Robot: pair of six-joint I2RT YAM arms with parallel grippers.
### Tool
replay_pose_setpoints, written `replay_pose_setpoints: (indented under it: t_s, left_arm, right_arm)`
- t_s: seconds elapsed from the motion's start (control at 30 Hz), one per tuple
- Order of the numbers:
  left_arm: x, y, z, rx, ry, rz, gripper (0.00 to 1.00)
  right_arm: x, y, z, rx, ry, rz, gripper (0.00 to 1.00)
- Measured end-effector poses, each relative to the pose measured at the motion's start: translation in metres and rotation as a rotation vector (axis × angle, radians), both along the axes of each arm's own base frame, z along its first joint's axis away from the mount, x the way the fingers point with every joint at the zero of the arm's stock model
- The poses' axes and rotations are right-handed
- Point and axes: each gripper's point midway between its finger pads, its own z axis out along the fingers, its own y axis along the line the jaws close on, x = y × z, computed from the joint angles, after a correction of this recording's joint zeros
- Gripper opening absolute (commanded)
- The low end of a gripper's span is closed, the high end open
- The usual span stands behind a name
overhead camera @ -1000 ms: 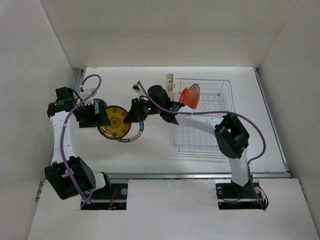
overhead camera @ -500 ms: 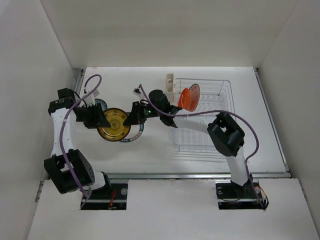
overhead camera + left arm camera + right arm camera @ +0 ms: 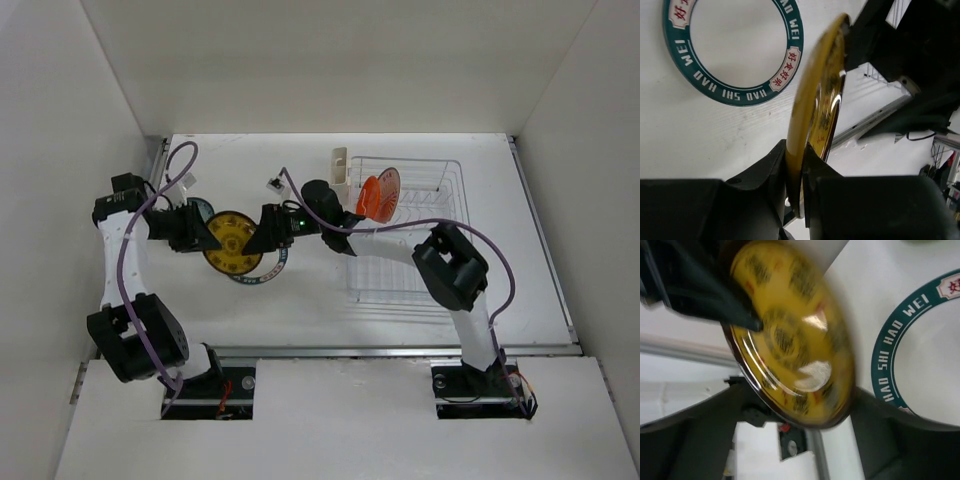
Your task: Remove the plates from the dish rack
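A yellow plate (image 3: 232, 243) hangs tilted well above the table, left of the dish rack (image 3: 430, 262). My left gripper (image 3: 209, 236) is shut on its left rim; in the left wrist view the yellow plate (image 3: 815, 100) stands edge-on, pinched between my black fingers (image 3: 767, 175). My right gripper (image 3: 259, 231) stands open at the plate's right side. The right wrist view shows the yellow plate (image 3: 790, 335) between those spread jaws. Under it on the table lies a white plate with a teal rim (image 3: 268, 271). An orange plate (image 3: 380, 195) stands upright in the rack.
The cream cutlery holder (image 3: 339, 165) hangs on the rack's left side. A small dark round thing (image 3: 203, 207) lies behind my left gripper, partly hidden. White walls close in the table at the left, back and right.
My left gripper has closed on the yellow plate's rim. My right gripper, shut on the plate before, has opened. The plate has shifted slightly toward the back.
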Motion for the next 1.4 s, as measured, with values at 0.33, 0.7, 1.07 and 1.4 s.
replay_pose_setpoints:
  t_s: [0.33, 0.7, 1.07, 1.4]
  left_arm:
    - [0.058, 0.070, 0.023, -0.017, -0.040, 0.312, 0.00]
    - [0.126, 0.171, -0.049, 0.031, 0.129, 0.644, 0.00]
    - [0.135, 0.183, -0.108, 0.102, 0.279, 0.637, 0.72]
    - [0.137, 0.160, -0.102, 0.429, 0.269, 0.454, 1.00]
  right_arm:
    - [0.011, -0.017, 0.018, -0.094, -0.024, -0.137, 1.00]
    - [0.019, -0.088, 0.121, -0.154, -0.264, -0.378, 1.00]
    - [0.011, -0.136, 0.161, -0.195, -0.354, -0.513, 1.00]
    - [0.026, -0.188, 0.152, -0.338, -0.314, -0.733, 1.00]
